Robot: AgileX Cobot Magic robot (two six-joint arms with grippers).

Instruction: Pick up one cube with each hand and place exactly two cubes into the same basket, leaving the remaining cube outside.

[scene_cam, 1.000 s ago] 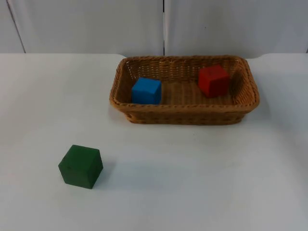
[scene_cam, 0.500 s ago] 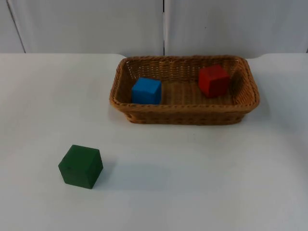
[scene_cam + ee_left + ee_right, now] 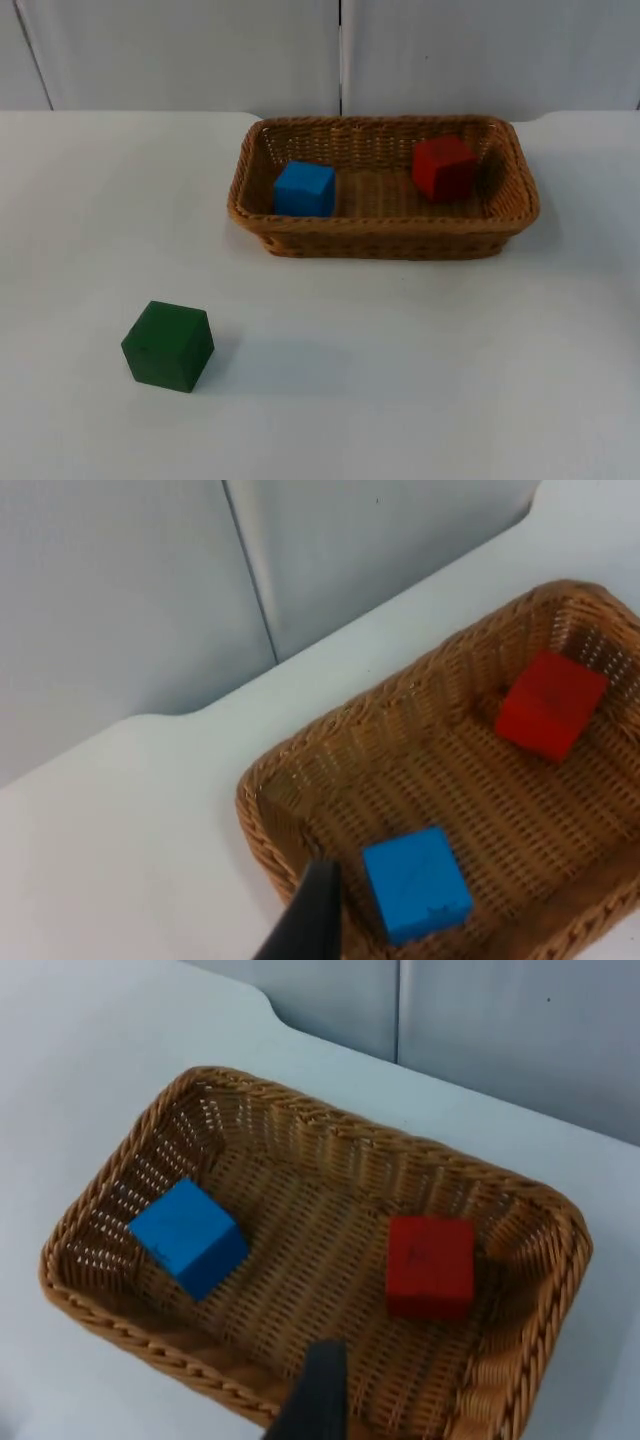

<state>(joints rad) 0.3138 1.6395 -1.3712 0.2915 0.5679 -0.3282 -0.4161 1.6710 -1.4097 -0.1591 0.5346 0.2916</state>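
Nothing has shifted on my top feed since a second ago. The blue cube (image 3: 304, 189) and red cube (image 3: 444, 168) sit apart inside the wicker basket (image 3: 385, 242), blue toward its left end, red toward its right. The green cube (image 3: 168, 345) rests outside on the white worktop (image 3: 400, 350), well apart from the basket. Both wrist feeds look down on the basket from above; neither end effector is holding anything, though for either one I cannot tell whether it is open.

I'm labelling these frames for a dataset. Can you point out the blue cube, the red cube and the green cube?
blue cube (image 3: 304, 189): top view, on its front face, inside the basket.
red cube (image 3: 443, 167): top view, middle of the cube, inside the basket.
green cube (image 3: 168, 345): top view, on its top face, on the table.
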